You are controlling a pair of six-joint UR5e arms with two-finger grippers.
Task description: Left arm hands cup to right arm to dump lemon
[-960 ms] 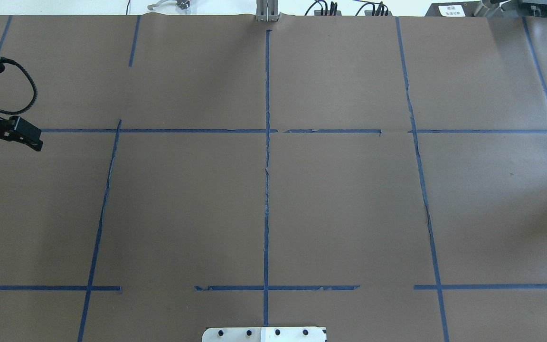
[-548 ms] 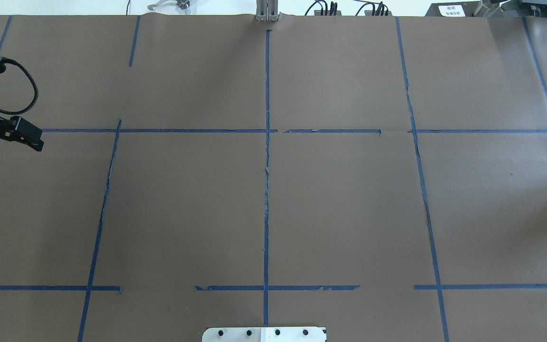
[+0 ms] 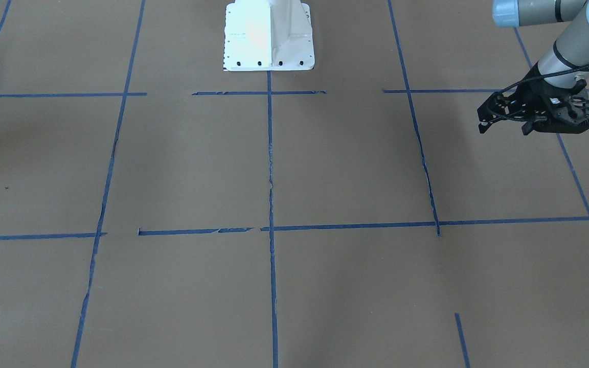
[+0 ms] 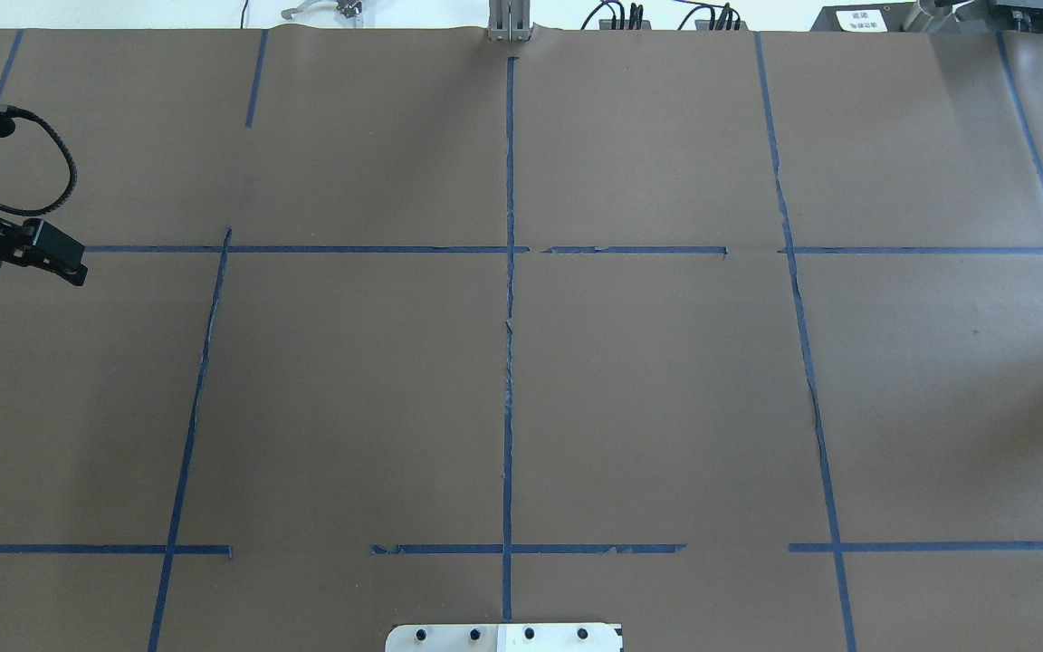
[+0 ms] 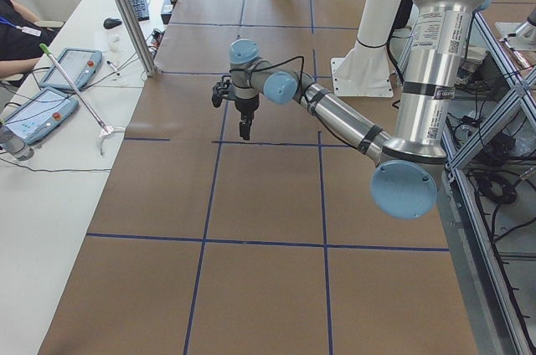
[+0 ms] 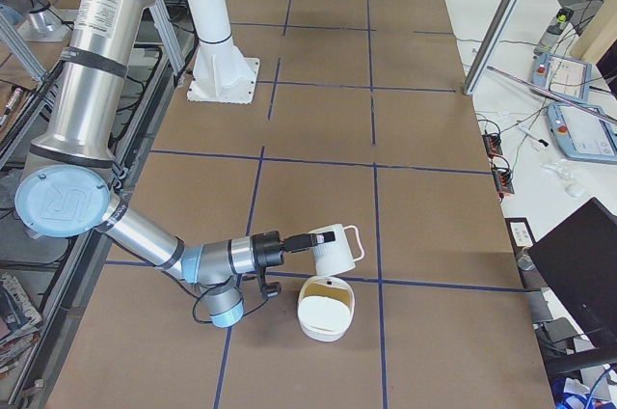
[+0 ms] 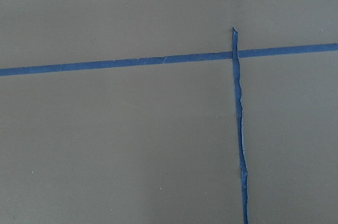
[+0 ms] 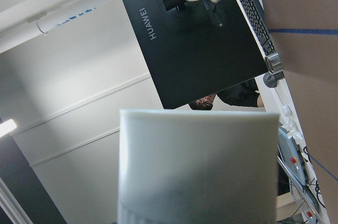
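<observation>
background monitor (image 8: 200, 49) reads "huawei" behind cup (image 8: 198, 166)

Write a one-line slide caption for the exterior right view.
Near right arm stretched low over the taped table, white cup at its tip, close to a white bowl.

Silver-grey tubular left arm (image 5: 343, 120), pale blue joint caps (image 5: 404, 189), black open-frame left tool (image 3: 502, 129), white pedestal (image 3: 269, 36)
</observation>
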